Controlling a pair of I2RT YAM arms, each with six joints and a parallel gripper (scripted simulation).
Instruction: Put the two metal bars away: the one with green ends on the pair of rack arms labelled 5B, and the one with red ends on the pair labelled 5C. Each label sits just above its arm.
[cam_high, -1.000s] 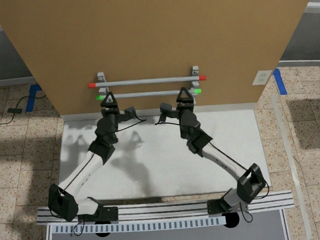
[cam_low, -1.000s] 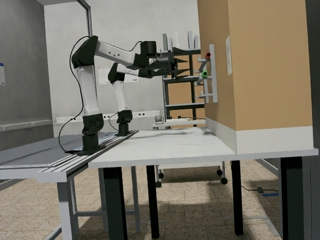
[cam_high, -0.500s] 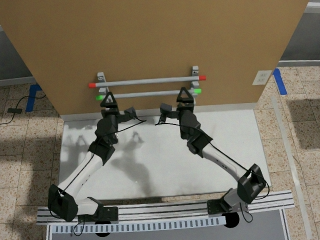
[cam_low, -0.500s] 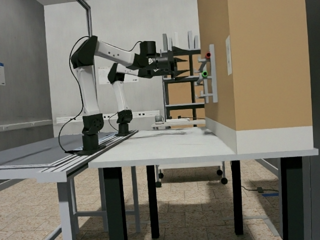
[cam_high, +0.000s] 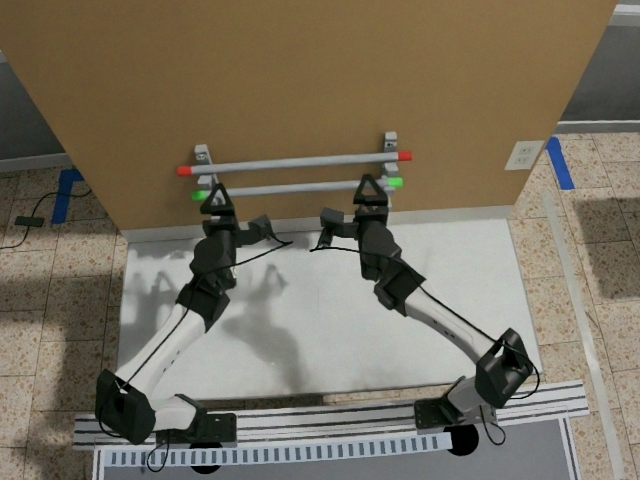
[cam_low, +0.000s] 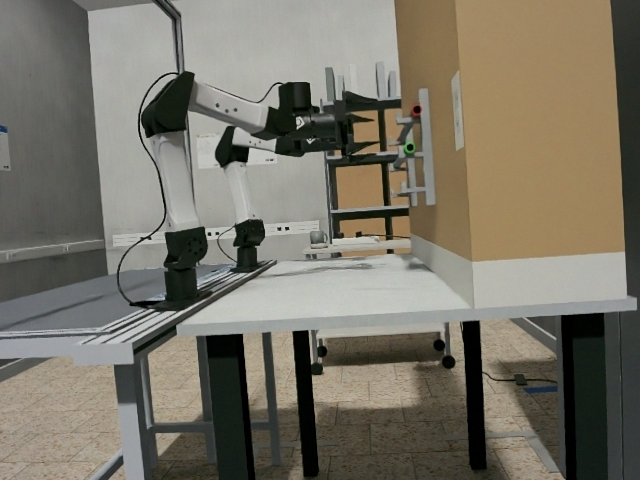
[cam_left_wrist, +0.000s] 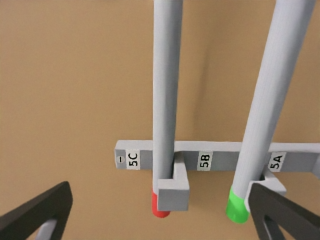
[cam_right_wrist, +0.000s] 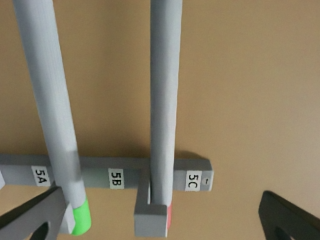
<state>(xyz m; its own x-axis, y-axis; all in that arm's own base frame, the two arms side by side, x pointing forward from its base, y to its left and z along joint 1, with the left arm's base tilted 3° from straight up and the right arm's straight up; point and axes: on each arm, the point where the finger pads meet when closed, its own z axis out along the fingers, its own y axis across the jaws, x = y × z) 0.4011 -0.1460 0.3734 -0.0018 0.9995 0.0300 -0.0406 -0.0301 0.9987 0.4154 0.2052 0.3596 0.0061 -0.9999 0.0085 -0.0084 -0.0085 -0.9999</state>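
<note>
The red-ended bar (cam_high: 294, 162) (cam_low: 412, 109) (cam_left_wrist: 166, 75) (cam_right_wrist: 165, 75) rests on the top rack arms, just under the 5C labels. The green-ended bar (cam_high: 294, 188) (cam_low: 405, 148) (cam_left_wrist: 275, 85) (cam_right_wrist: 52, 85) rests on the middle arms, just under the 5B labels. Both bars lie across both uprights. My left gripper (cam_high: 219, 188) (cam_left_wrist: 160, 191) is open and empty, in front of the left upright. My right gripper (cam_high: 367, 179) (cam_low: 376, 131) (cam_right_wrist: 162, 199) is open and empty, in front of the right upright. The fingers stand back from the bars.
The rack's uprights (cam_low: 430, 155) (cam_left_wrist: 225, 161) (cam_right_wrist: 131, 176) are fixed to the brown wall (cam_high: 310, 77). The lowest arms, under the 5A labels, carry no bar. The white table (cam_high: 320, 330) (cam_low: 330, 299) lies below both arms. A wall outlet (cam_high: 524, 155) is to the right.
</note>
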